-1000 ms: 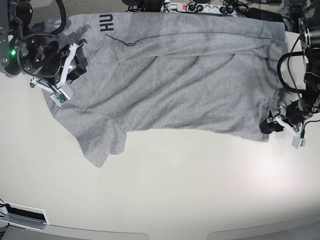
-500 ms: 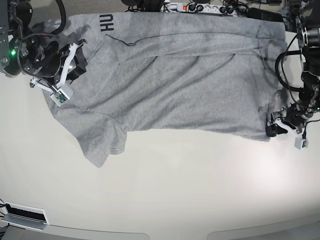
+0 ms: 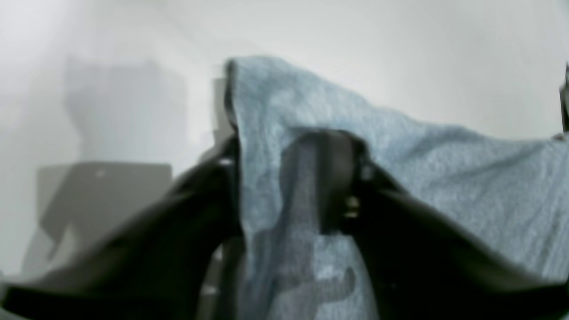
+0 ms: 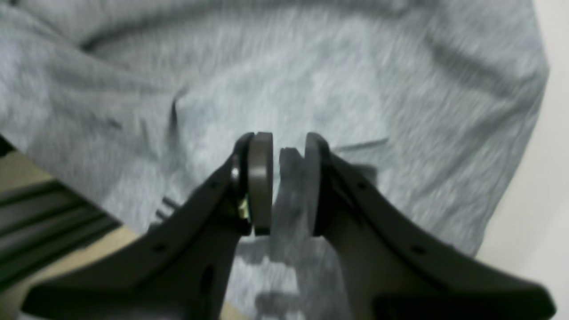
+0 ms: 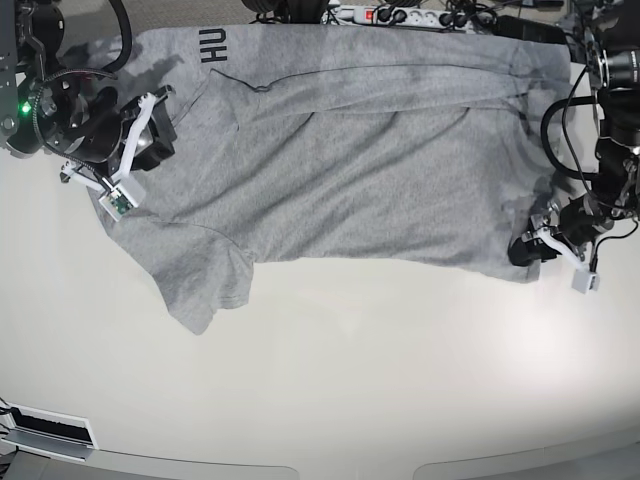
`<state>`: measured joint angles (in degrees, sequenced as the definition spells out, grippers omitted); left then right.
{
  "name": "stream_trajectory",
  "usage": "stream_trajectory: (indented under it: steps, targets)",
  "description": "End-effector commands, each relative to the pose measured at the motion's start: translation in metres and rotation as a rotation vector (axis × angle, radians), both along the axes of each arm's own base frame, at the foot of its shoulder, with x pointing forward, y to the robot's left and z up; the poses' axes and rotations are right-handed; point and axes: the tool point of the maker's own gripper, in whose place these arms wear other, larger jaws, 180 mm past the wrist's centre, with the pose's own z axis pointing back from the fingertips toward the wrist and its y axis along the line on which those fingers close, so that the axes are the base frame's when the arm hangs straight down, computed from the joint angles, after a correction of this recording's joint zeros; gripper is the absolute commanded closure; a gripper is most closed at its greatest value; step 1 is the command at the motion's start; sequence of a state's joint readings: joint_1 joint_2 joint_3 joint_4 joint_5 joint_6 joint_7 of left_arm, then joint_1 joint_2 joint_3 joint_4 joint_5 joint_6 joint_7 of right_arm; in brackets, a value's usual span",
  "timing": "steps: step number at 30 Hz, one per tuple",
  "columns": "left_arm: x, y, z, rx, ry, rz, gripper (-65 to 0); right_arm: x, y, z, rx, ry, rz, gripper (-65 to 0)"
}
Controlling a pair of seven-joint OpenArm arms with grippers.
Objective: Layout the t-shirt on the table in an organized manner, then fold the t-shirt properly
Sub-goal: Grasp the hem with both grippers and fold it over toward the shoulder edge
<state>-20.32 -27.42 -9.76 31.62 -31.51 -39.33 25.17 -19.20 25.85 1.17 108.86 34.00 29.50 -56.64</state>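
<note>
Across the glossy off-white table the grey t-shirt lay spread over the upper half of the base view, its body reaching from about 9 o'clock to 3 o'clock and its top edge running off the far rim toward 12. Black lettering showed on the fabric near 11 o'clock, and one short sleeve hung down toward 7 o'clock, flat on the bare surface. Beyond the far rim, at 12 o'clock, a power strip and tangled cables sat in a dim strip of room. From 4 through 8 o'clock the tabletop was bare and bright, with a small vent-like slot near the front corner at 8 o'clock.

At 3 o'clock the left gripper sat on the shirt's lower corner, right at the hem where cloth met bare table; in the left wrist view its dark jaws stood on either side of a raised fold of fabric, not yet pinching it between them. At 9 o'clock the right gripper hung high over the shirt's side edge by the shoulder. In the right wrist view its pads stood a narrow gap apart above the cloth, and whether any fabric was caught between them I could not tell.
</note>
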Motion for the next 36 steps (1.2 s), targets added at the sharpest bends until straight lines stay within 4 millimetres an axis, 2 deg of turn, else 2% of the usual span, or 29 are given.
stream_trajectory:
  steps: [1,2,3,6,7,10,14,17,23,26,30,36]
  targets:
    - [-0.004,0.006,-0.001,0.031,0.032,-0.023,-14.2,0.01,-0.003,0.009,-0.002,-0.049,-0.012,-15.5]
    - [-0.004,0.009,-0.001,0.035,0.033,-0.017,-7.7,0.017,-0.008,0.01,-0.023,-0.072,-0.047,-15.9]
    - [-0.003,0.012,0.0,0.038,0.032,-0.003,-1.3,0.024,-0.016,0.01,-0.063,-0.093,-0.094,-19.3]
    - [0.0,0.022,0.004,0.034,0.025,0.046,0.0,0.053,-0.041,0.018,-0.171,-0.206,-0.224,-35.5]
    - [0.001,0.023,0.006,0.028,0.02,0.054,0.0,0.063,-0.047,0.023,-0.178,-0.252,-0.256,-38.0]
    - [0.002,0.025,0.008,0.021,0.012,0.063,0.0,0.087,-0.061,0.025,-0.178,-0.305,-0.324,-38.2]
    - [0.002,0.025,0.008,0.021,0.012,0.062,0.0,0.116,-0.077,-0.001,-0.17,-0.233,-0.372,-38.2]
    - [0.002,0.025,0.008,0.02,0.012,0.062,0.0,0.139,-0.081,-0.021,-0.099,-0.154,-0.395,-38.2]
    - [0.002,0.025,0.008,0.02,0.012,0.062,0.0,0.185,-0.094,-0.031,-0.017,-0.059,-0.428,-38.1]
    - [0.002,0.025,0.008,0.02,0.012,0.062,0.0,0.188,-0.097,-0.042,0.025,0.016,-0.46,-38.1]
    - [0.002,0.024,0.008,0.012,0.013,0.065,0.0,0.175,-0.079,-0.06,0.144,0.091,-0.448,-37.7]
    - [0.004,0.024,0.01,0.002,0.008,0.071,0.0,0.157,-0.065,-0.078,0.171,0.121,-0.428,-37.7]
